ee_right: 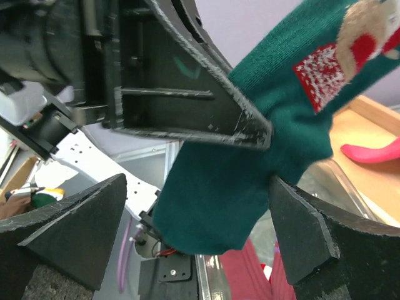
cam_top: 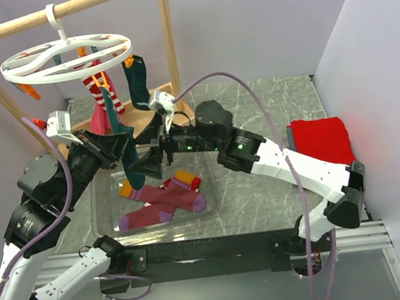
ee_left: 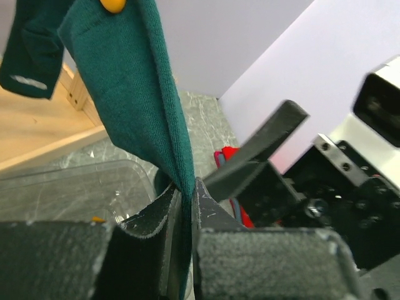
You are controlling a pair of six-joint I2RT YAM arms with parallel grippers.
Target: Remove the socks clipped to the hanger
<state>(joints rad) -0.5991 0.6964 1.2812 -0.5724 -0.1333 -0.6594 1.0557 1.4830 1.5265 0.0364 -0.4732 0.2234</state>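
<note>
The white ring hanger [cam_top: 67, 58] hangs from the wooden rail. A red-and-white striped sock [cam_top: 98, 85], a pink sock [cam_top: 99, 122] and a dark teal sock [cam_top: 137, 81] hang clipped to it. My left gripper [cam_top: 125, 147] is shut on a second teal sock [ee_left: 134, 94], which still hangs from an orange clip [ee_left: 112, 5]. My right gripper [cam_top: 149, 162] is open, with its fingers [ee_right: 69, 231] either side of that sock's toe [ee_right: 250, 181]. Two purple-maroon socks with orange cuffs [cam_top: 162, 200] lie in the clear bin [cam_top: 99, 202].
A folded red cloth [cam_top: 321, 140] lies at the right by the wall. The wooden rail frame [cam_top: 66, 8] and its base board [cam_top: 140, 119] stand at the back left. The grippers meet close together over the bin.
</note>
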